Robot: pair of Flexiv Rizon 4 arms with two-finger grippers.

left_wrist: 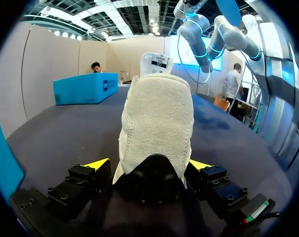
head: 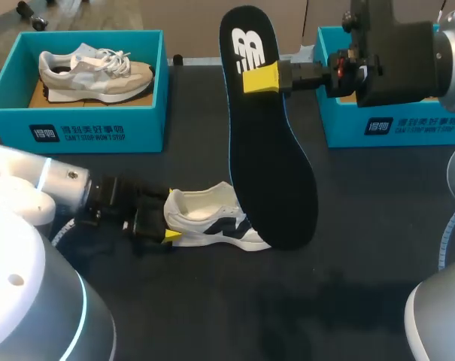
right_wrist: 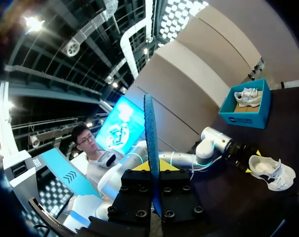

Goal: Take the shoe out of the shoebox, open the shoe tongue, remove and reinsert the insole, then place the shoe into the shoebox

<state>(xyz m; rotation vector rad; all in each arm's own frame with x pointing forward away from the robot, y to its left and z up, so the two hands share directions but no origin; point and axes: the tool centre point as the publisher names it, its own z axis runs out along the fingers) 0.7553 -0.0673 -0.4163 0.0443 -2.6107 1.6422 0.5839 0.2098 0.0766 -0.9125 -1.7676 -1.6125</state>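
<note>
In the lower left of the head view, our left gripper [head: 169,216] is open around the heel of the white shoe [head: 216,218], which lies on its side on the dark table [head: 362,248] with its toe pointing toward the middle of the frame. The left wrist view shows the same position: the suede heel sits between the two yellow-tipped fingers [left_wrist: 97,164], and the shoe [left_wrist: 156,123] stretches away ahead of the gripper [left_wrist: 149,165].

Our right gripper [head: 261,79] comes in from the upper right and pinches the black insole [head: 268,150] near its heel end. The insole hangs almost upright above the table, and its lower end overlaps the shoe's toe in the frame. In the right wrist view the insole [right_wrist: 149,133] stands edge-on between that gripper's [right_wrist: 154,169] fingers.

The left shoebox [head: 77,124], upper left, holds a second shoe [head: 95,71]. The right shoebox [head: 392,128] sits upper right, partly behind our right arm.
</note>
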